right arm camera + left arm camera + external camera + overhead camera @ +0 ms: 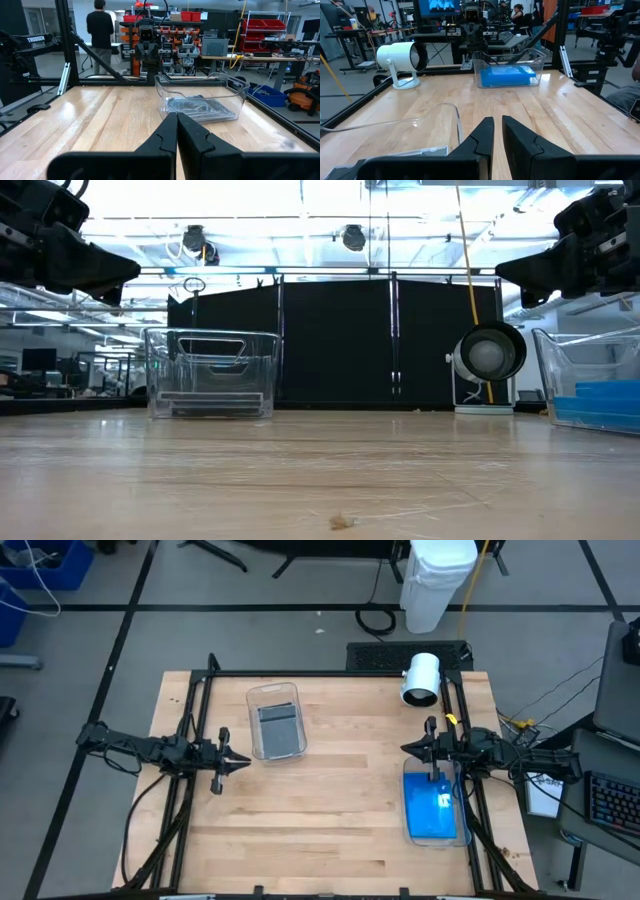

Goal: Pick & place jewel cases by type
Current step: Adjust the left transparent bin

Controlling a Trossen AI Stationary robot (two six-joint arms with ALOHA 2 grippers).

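The blue jewel cases [430, 808] lie stacked in a clear tub [434, 838] at the table's right; they also show in the left wrist view [507, 77]. The grey and dark cases [278, 728] lie in a second clear tub [274, 693] at the far left-centre, and show in the right wrist view [200, 107]. My left gripper [245, 760] hangs above the table by that tub's near end, slightly open and empty. My right gripper [405, 748] hangs just beyond the blue tub's far end, shut and empty.
A white lamp [421, 679] lies at the far right corner of the table. Bare wood lies between the two tubs and along the near edge. A black frame runs along the table's sides. A person [100, 30] stands in the room beyond the table.
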